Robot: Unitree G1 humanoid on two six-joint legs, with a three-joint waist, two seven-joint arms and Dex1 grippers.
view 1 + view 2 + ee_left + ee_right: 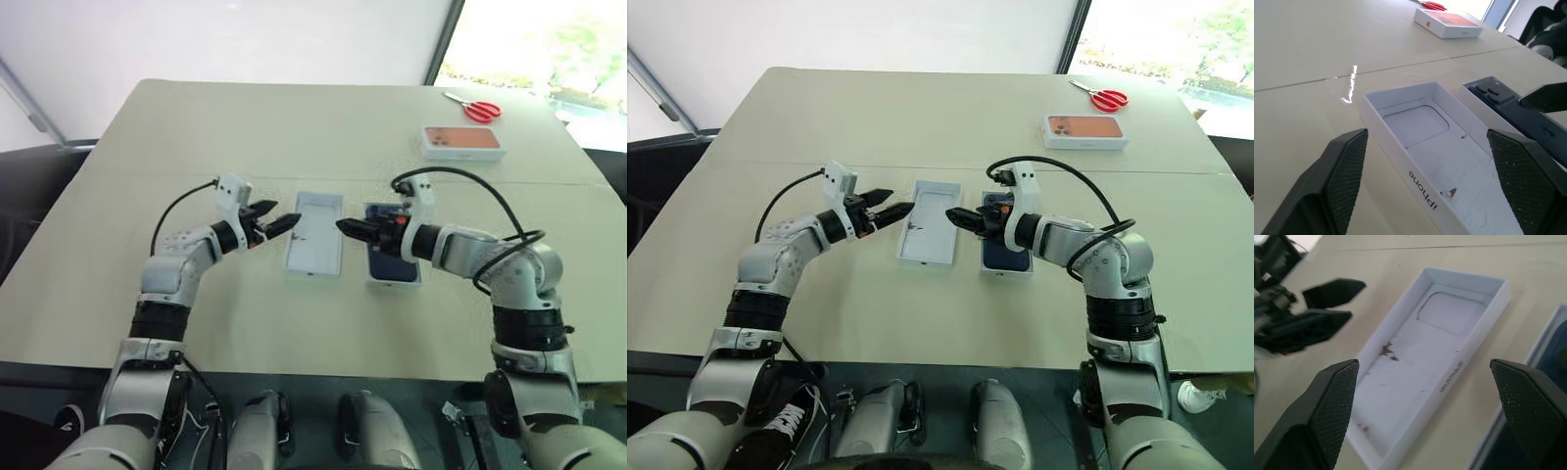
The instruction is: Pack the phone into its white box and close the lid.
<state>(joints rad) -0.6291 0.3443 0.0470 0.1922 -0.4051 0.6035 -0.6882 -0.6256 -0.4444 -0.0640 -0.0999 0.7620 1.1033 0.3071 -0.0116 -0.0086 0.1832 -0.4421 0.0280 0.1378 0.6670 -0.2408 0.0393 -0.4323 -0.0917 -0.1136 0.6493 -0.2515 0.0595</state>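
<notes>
The lid [315, 235] lies upside down at the middle of the table, its plain white inside facing up and empty. Just to its right the dark blue phone [392, 264] lies in the white box [395, 285], its camera bump [1492, 92] at the far end. My left gripper [284, 217] hovers at the lid's left edge, open, with nothing between its fingers [1347, 166]. My right gripper [348, 227] hangs over the gap between the lid and the white box, pointing left, open and empty. The two grippers' tips face each other across the lid.
A white box with an orange phone picture [461, 141] sits at the far right of the table, with red scissors [480, 110] behind it. A seam [147, 176] crosses the tabletop beyond the lid.
</notes>
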